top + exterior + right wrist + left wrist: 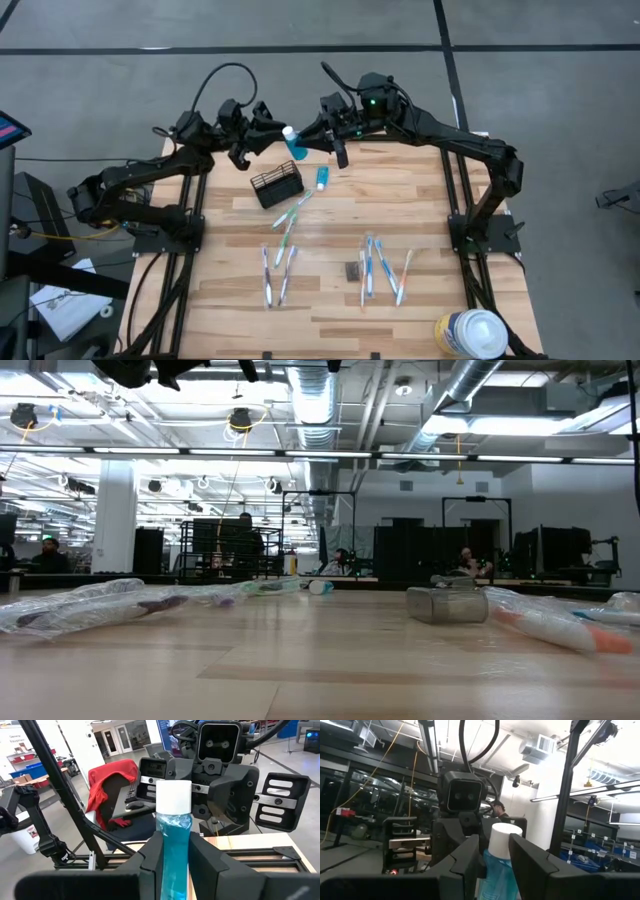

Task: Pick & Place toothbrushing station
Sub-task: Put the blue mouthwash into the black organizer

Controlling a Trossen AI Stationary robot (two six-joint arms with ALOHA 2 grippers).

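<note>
Two grippers, left (268, 135) and right (312, 138), both have jaws clamped on one blue bottle (293, 145) at upper centre, above the counter (330, 300); no lettering is legible. The black caddy (277, 185) sits just below.

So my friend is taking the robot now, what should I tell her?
Both grippers are raised at the table's far edge, facing each other.
Left gripper and right gripper are each shut on the same blue bottle with a white cap, mid-handover.
The small black wire-mesh caddy sits just below them; nothing can be seen inside it.
A small blue-and-white tube lies beside it.
The slim white, blue and green toothbrushes lie spread over the wooden table.
Done: one bottle lifted.
Left: put the bottle, tube and brushes into the caddy.
</note>
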